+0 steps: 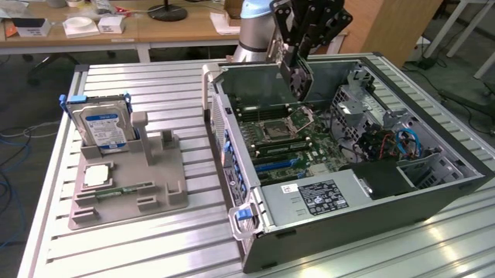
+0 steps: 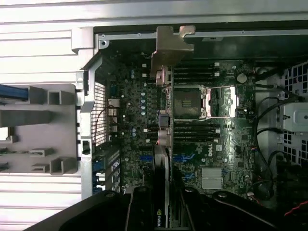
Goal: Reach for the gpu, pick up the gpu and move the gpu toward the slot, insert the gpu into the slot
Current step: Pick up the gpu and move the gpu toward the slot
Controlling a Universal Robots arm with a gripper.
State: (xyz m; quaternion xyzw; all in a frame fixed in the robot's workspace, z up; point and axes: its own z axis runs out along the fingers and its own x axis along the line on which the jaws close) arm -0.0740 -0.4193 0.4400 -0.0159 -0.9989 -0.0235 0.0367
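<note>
My gripper hangs over the far side of the open computer case and is shut on the gpu, a thin dark card held upright on edge above the motherboard. In the wrist view the gpu runs edge-on between my black fingers, and its silver end bracket points toward the case's rear wall. The card is clear of the board. Blue expansion slots lie on the motherboard below and nearer the case front; I cannot tell which one is the slot.
A grey holder at the exterior view's left carries a blue-labelled hard drive, a processor chip and a narrow green memory stick. Everything stands on a slatted metal table. Cables and drive cages crowd the case's right side.
</note>
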